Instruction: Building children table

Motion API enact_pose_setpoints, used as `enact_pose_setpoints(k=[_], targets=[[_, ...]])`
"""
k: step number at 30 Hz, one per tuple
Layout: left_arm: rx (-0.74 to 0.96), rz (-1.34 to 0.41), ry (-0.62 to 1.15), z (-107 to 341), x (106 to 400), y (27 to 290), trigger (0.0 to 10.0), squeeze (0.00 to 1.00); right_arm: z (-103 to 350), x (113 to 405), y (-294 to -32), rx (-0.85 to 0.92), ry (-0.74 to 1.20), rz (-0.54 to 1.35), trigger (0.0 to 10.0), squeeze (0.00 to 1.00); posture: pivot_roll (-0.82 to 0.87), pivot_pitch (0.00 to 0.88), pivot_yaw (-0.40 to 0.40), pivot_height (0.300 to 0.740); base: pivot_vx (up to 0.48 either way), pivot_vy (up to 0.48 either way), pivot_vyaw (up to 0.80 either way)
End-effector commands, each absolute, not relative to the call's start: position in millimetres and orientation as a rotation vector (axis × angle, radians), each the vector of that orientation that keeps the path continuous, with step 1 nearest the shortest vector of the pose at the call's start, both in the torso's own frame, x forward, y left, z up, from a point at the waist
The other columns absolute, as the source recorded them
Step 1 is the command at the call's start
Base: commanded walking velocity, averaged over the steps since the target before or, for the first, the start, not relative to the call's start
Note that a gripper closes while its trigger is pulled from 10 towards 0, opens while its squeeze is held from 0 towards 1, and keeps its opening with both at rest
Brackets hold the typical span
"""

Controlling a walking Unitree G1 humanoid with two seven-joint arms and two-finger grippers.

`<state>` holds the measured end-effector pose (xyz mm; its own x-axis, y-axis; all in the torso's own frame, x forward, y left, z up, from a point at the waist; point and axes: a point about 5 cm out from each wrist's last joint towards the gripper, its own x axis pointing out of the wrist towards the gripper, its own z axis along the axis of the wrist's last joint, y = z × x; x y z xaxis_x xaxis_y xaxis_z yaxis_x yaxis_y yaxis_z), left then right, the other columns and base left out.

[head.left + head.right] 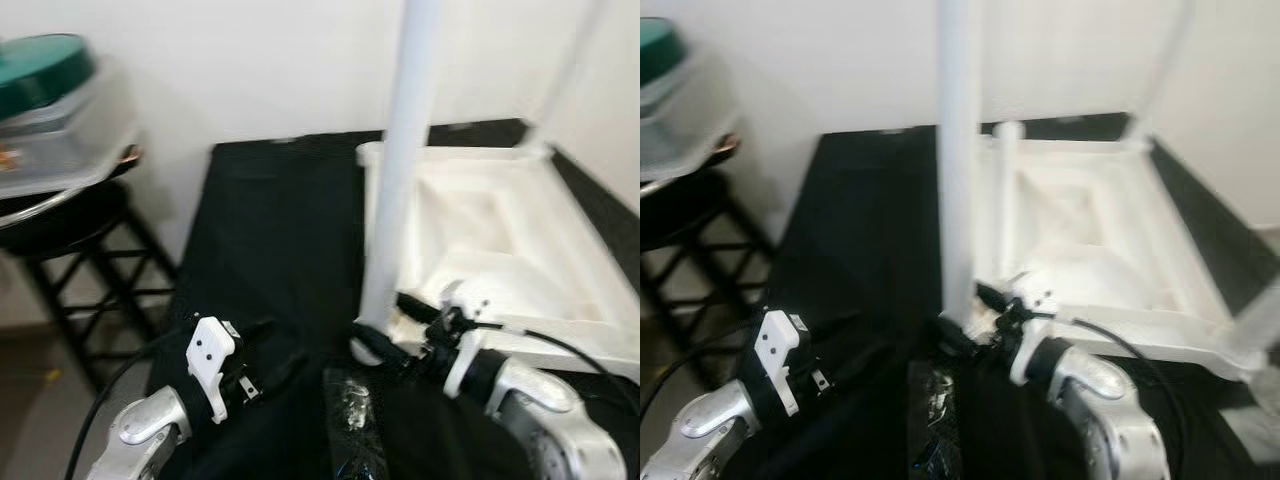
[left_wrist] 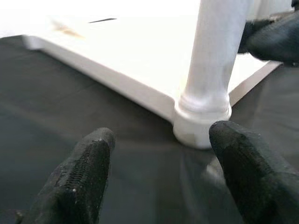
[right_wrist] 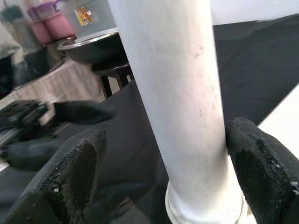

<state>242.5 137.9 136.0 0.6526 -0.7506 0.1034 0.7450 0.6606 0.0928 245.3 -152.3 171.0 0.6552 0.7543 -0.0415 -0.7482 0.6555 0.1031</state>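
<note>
Left eye view shows a white children's table (image 1: 500,235) lying upside down on a black cloth (image 1: 270,250), its underside facing up; it sits at about two o'clock in the frame, its far edge near the white wall (image 1: 250,60). One white leg (image 1: 400,170) stands upright from the table's near corner, at about one o'clock from centre; a second leg (image 1: 565,75) rises at the far corner, blurred.

Right gripper (image 1: 385,335) reaches in from five o'clock and sits at the base of the near leg; in the right wrist view its two black fingers (image 3: 261,172) straddle the post, one pad touching the leg's side, the other pad standing apart from it, so the fingers are spread wide around the leg rather than clamped.

Left gripper (image 1: 275,365) lies low over the cloth at seven o'clock, pointing toward the same leg base; in the left wrist view its fingers (image 2: 84,172) are parted wide with nothing between them, and the leg's collar (image 2: 202,116) sits just beyond them.

A small clear bag (image 1: 352,400) with what may be hardware lies on the cloth at six o'clock, between the two arms. At nine o'clock a black stool (image 1: 80,250) carries a metal bowl (image 1: 40,205) and clear plastic containers (image 1: 60,120), one with a green lid.
</note>
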Motion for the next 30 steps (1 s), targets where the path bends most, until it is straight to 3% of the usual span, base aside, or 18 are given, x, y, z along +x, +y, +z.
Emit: enact_pose_setpoints(k=[1,13,19,30], targets=[[0.034,-0.861,-0.128,133.0,239.9,137.0,10.0,0.00,169.8,241.6,-149.0,0.094,0.085,0.885,10.0,0.00,0.00,0.136,0.050,0.740,0.000,0.000,-0.80],[0.041,-0.885,-0.171,137.4,237.8,136.6,10.0,0.00,167.6,231.5,-153.7,0.056,0.101,0.992,10.0,0.00,0.00,0.134,0.053,0.740,0.000,0.000,-0.80],[0.045,-0.876,-0.203,139.9,236.7,143.5,10.0,0.00,182.5,240.4,-183.5,-0.015,0.073,1.016,10.0,0.00,0.00,0.131,0.056,0.740,0.000,0.000,0.00],[-0.073,-0.722,-0.204,126.4,228.8,169.4,10.0,0.00,207.4,260.4,-187.4,-0.127,0.026,1.168,10.0,0.00,0.02,0.132,0.045,0.740,0.000,0.000,0.00]])
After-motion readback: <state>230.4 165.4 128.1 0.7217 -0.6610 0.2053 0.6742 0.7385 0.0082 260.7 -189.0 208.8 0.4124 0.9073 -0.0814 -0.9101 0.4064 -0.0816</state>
